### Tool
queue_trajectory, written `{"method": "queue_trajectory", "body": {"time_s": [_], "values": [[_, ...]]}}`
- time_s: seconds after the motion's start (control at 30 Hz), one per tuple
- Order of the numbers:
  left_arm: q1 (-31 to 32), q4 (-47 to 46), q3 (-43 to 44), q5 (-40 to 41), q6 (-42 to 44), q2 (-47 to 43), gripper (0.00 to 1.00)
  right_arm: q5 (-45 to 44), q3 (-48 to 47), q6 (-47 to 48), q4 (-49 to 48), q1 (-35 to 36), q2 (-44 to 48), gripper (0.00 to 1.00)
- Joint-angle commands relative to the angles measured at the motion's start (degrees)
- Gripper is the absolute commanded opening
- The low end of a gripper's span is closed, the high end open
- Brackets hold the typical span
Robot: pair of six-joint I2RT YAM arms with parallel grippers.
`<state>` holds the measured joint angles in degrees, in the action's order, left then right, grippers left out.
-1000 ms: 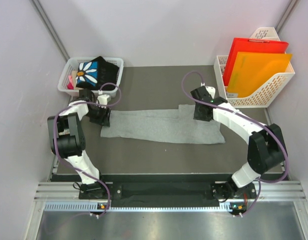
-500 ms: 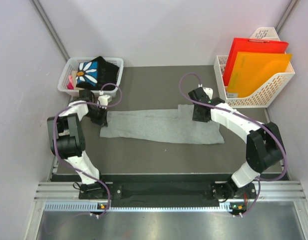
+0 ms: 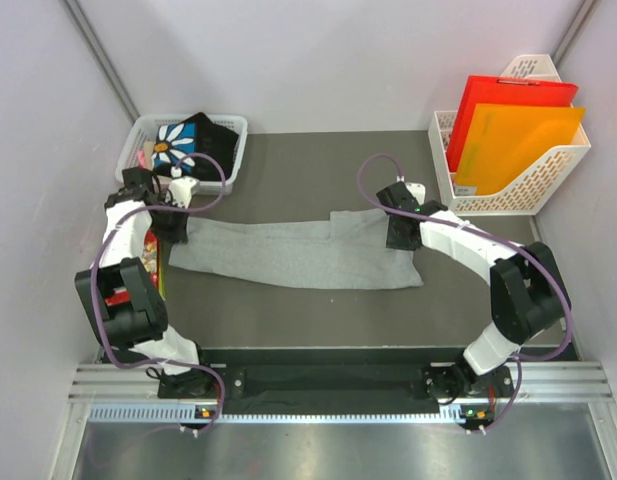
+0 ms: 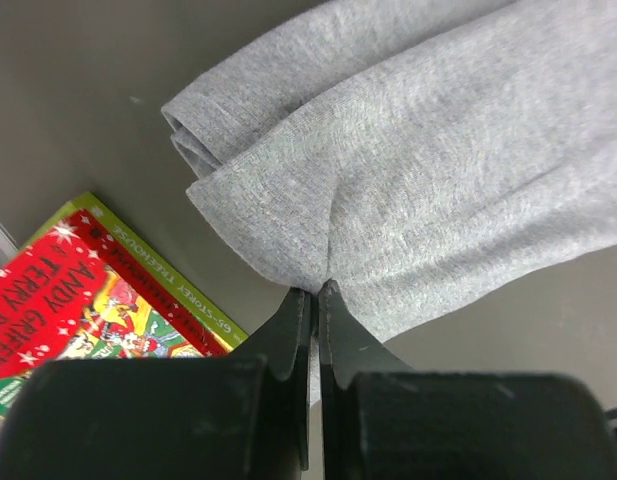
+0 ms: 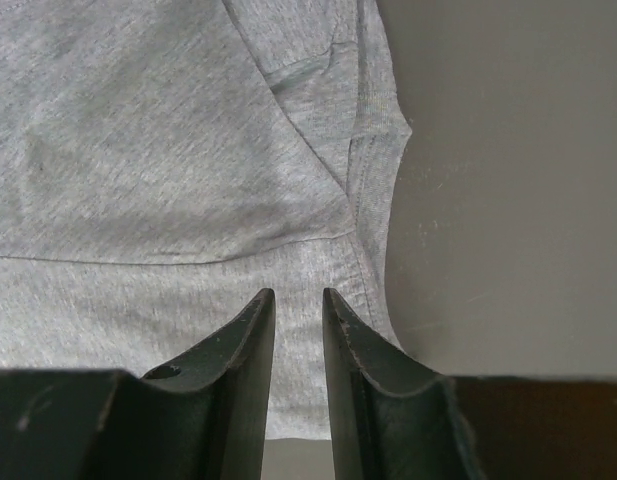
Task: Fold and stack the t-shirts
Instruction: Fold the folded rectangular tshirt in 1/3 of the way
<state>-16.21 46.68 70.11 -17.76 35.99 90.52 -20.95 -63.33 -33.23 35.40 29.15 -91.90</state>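
Folding underway, light heather-grey cloth t-shirt (image 3: pixel 288 255): left pincer (image 4: pixel 316 292) pinching its edge; right pincer (image 5: pixel 293 295) over opposite end, grip unclear. Next, likely: release the left end.

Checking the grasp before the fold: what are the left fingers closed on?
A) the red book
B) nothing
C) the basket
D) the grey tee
D: in the left wrist view the left fingers pinch a pucker of the grey tee; the red book lies apart.
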Motion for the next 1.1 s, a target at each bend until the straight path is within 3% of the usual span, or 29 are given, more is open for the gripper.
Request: {"method": "queue_trajectory", "body": {"time_s": [0.0, 0.1, 0.33, 0.43, 0.83, 1.07], "values": [[1.3, 5.3, 6.3, -4.0, -0.3, -1.3, 0.00, -0.8, 0.7, -0.1, -1.4, 0.6, 1.5, 0.26], [5.7, 6.2, 8.1, -3.9, -3.0, -1.5, 0.00, -0.8, 1.3, 0.0, -1.6, 0.6, 1.8, 0.26], [24.8, 9.2, 12.5, 1.4, -9.1, 1.0, 0.03, -0.8, 2.6, 0.0, -2.3, -0.1, 3.0, 0.26], [29.1, 10.5, 13.8, 2.2, -10.6, 3.2, 0.03, -0.7, 3.3, 0.2, -2.4, -0.4, 3.6, 0.26], [39.8, 10.5, 14.9, 4.1, -14.5, 9.1, 0.06, 0.1, 5.8, 1.2, -3.6, -2.8, 6.0, 0.25], [42.7, 9.5, 19.4, 3.4, -17.6, 12.7, 0.05, 0.5, 6.6, 1.2, -3.8, -3.0, 6.5, 0.25]]}}
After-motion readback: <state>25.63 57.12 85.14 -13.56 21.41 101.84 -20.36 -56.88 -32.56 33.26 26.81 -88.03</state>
